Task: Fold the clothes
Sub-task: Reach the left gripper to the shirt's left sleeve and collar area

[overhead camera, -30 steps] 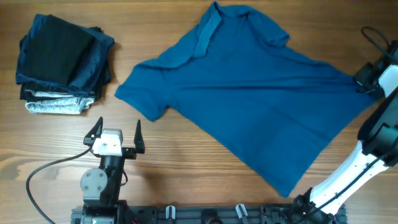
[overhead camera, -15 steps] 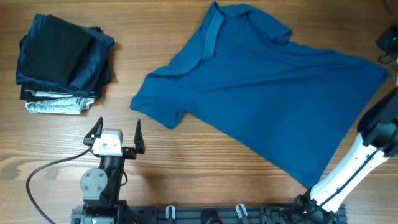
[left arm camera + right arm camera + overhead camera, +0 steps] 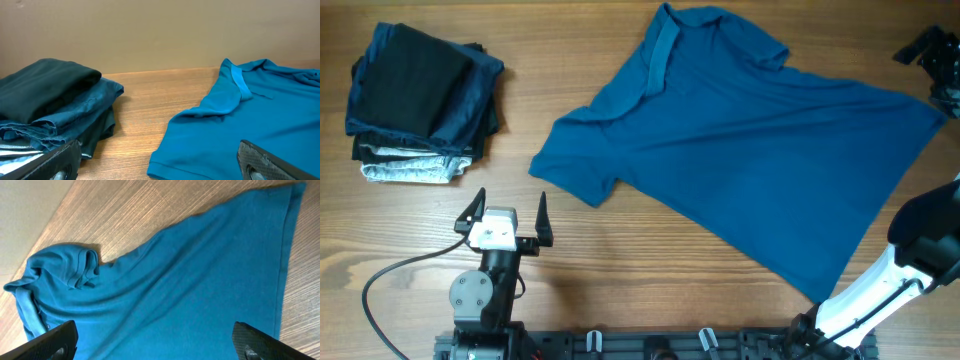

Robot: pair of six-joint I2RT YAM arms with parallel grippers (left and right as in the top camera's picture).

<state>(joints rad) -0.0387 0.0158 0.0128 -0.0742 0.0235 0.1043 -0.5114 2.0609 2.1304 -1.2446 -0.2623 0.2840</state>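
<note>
Clothes (image 3: 750, 150) lie released, right gripper (image 3: 157, 342) now spread wide above them, left gripper (image 3: 506, 212) unchanged, wide

Upper left of frame: stack of folded garments (image 3: 420, 100) on the table (image 3: 620, 260). Centre to right: polo shirt (image 3: 740, 150) spread flat, collar toward top edge. Lower left: left gripper (image 3: 510, 200). Upper right corner: right gripper (image 3: 925, 45).

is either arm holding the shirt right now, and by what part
Nothing is held: left gripper and right gripper both have open jaws, clear of the polo shirt.
</note>
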